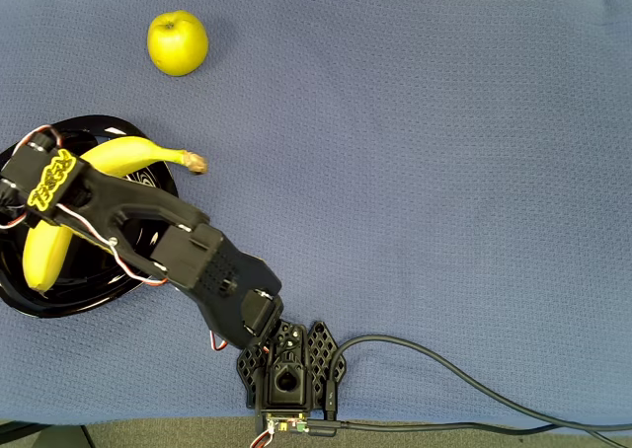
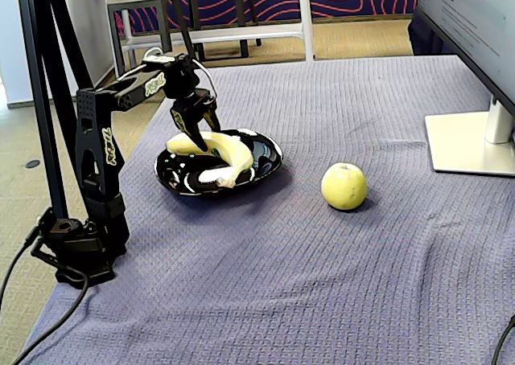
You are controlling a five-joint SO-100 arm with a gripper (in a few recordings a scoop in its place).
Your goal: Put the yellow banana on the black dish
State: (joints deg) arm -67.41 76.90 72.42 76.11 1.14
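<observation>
The black claw point(image 2: 195, 129) hangs over the yellow banana point(image 2: 221, 152), its two fingers pointing down on either side of it. I cannot tell if they squeeze the banana or only sit close. The long, curved, smooth banana is at the shiny black dish point(image 2: 269, 157), with its brown stem poking over the rim. The arm hides its middle from above. A round yellow-green apple point(image 2: 344, 186) sits well apart on the bumpy blue cloth point(image 2: 322, 285).

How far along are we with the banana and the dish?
Nearly done, it looks. The banana is already at the black dish, its stem end reaching past the rim in the overhead view. The hand hangs right over the banana; whether it is holding or has let go, I cannot tell. What is left: make sure it is down in the dish and released, and pull the arm clear.
</observation>
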